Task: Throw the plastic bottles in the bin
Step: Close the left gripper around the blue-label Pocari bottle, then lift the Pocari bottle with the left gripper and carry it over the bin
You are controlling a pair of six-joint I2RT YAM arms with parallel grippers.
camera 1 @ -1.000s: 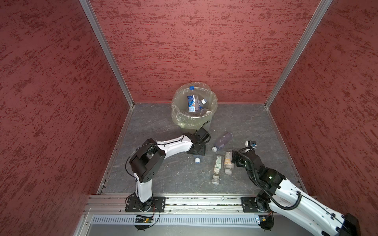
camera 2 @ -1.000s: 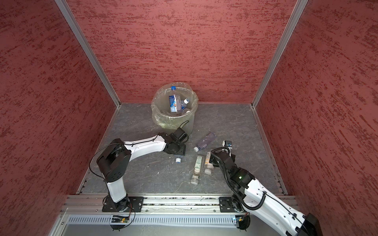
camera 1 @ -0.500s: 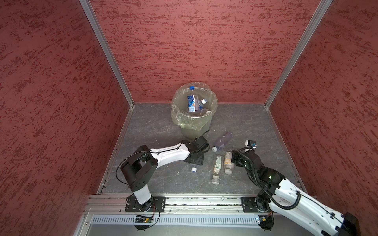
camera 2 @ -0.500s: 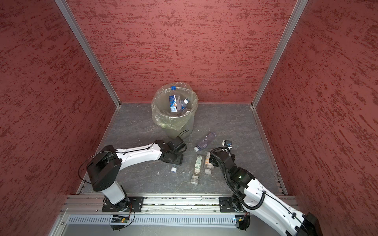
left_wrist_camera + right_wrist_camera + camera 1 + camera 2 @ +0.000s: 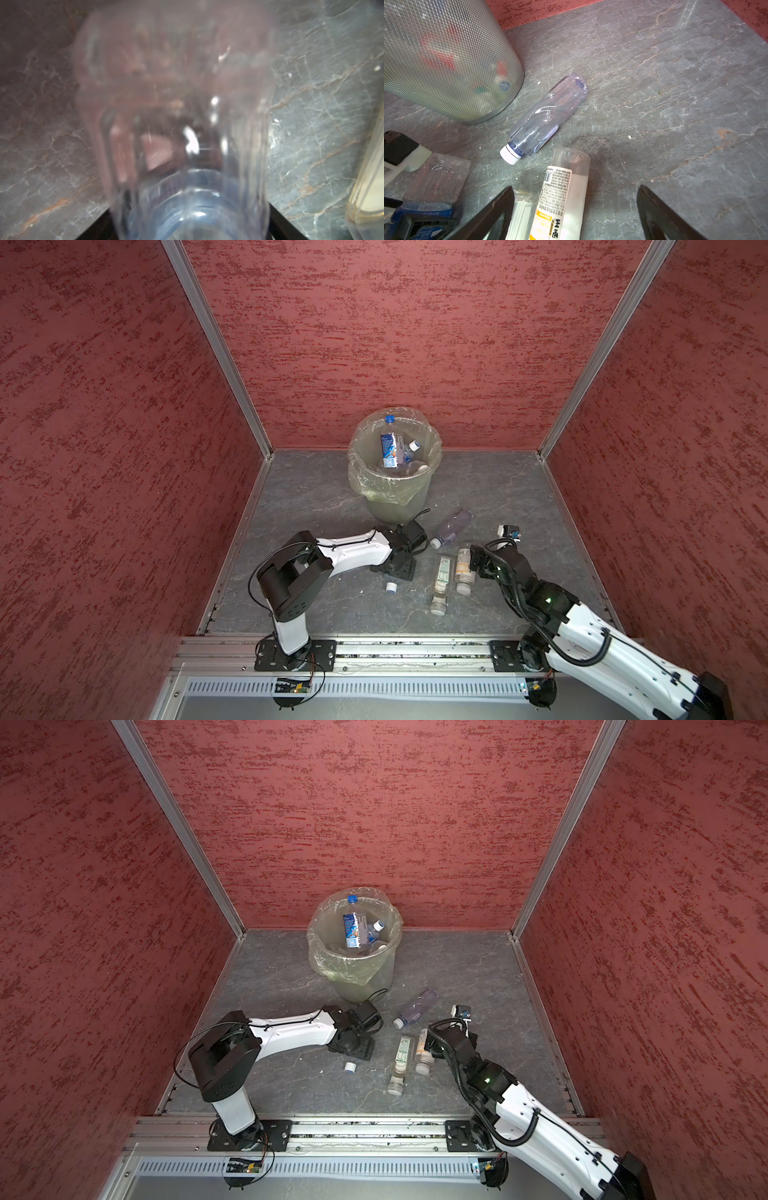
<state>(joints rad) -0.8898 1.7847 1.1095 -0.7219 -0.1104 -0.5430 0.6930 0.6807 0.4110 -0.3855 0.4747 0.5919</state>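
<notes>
The bin (image 5: 395,497) (image 5: 365,986) (image 5: 446,62) stands at the back with several plastic bottles (image 5: 388,450) inside. My left gripper (image 5: 395,568) (image 5: 353,1048) (image 5: 191,224) lies low on the floor in front of it. A clear blue-labelled bottle (image 5: 187,104) (image 5: 438,180) sits between its jaws; whether they press it is unclear. A white cap (image 5: 390,587) shows just past it. My right gripper (image 5: 478,562) (image 5: 575,188) is open over a yellow-labelled bottle (image 5: 462,568) (image 5: 562,197). A green-labelled bottle (image 5: 441,576) and a purplish bottle (image 5: 453,526) (image 5: 546,120) lie nearby.
Red textured walls close the grey stone floor (image 5: 316,506) on three sides. An aluminium rail (image 5: 395,651) with both arm bases runs along the front. The left arm's elbow (image 5: 291,576) sticks up at the front left.
My left gripper has pulled back from the bin's foot toward the front, and the white cap came with it. The right arm has not moved.
</notes>
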